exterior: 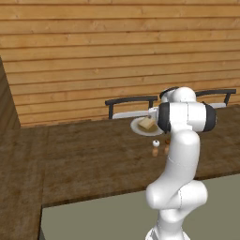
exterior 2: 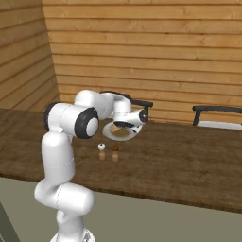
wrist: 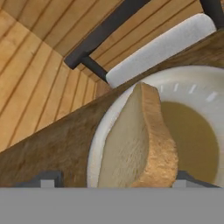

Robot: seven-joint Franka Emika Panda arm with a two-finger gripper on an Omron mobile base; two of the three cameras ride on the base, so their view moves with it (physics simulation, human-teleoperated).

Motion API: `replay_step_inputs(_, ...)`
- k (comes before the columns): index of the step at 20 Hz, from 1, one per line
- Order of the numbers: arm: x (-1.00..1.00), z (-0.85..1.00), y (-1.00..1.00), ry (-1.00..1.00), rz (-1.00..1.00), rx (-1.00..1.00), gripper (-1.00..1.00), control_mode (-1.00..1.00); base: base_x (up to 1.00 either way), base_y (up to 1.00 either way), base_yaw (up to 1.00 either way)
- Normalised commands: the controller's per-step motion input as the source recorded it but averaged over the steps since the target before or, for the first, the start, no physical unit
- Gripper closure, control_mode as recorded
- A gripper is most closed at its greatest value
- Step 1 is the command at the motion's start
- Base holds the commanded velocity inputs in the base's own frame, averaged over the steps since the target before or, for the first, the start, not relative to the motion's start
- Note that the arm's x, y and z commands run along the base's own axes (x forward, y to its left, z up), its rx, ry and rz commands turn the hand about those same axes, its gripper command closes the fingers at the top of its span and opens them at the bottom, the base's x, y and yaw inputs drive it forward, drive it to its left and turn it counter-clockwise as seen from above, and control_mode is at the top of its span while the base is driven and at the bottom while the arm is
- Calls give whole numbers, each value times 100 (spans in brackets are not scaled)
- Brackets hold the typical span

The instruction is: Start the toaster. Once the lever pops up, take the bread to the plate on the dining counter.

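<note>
The bread stands tilted on its edge on the off-white plate, pale cut face towards the camera. My gripper is open around the slice, with one fingertip well clear on the left and the other close by its right edge. In the left base view the bread rests on the plate at the far side of the dining counter, just left of my wrist. In the right base view my gripper points down at the plate. The toaster and its lever are out of view.
Two small shakers stand on the counter just in front of the plate. Two dark-framed chairs with pale seats sit behind the counter's far edge, before a wood-plank wall.
</note>
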Motion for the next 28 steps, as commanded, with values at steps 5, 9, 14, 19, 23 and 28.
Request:
replay_step_inputs(5, 0, 15, 0, 4, -2, -16, -100, -100, 0, 0, 0)
replay_step_inputs(9, 0, 9, 0, 16, -4, -25, -100, -100, 0, 0, 0)
replay_step_inputs(14, 0, 15, 1, 26, -3, -26, -100, -100, 0, 0, 0)
replay_step_inputs(19, 1, 59, -4, 19, -2, -15, -100, -100, 0, 0, 0)
replay_step_inputs(23, 4, 58, -16, 18, -2, -7, -100, -100, 0, 0, 0)
replay_step_inputs(28, 4, 63, -21, 18, -1, -1, -100, -100, 0, 0, 0)
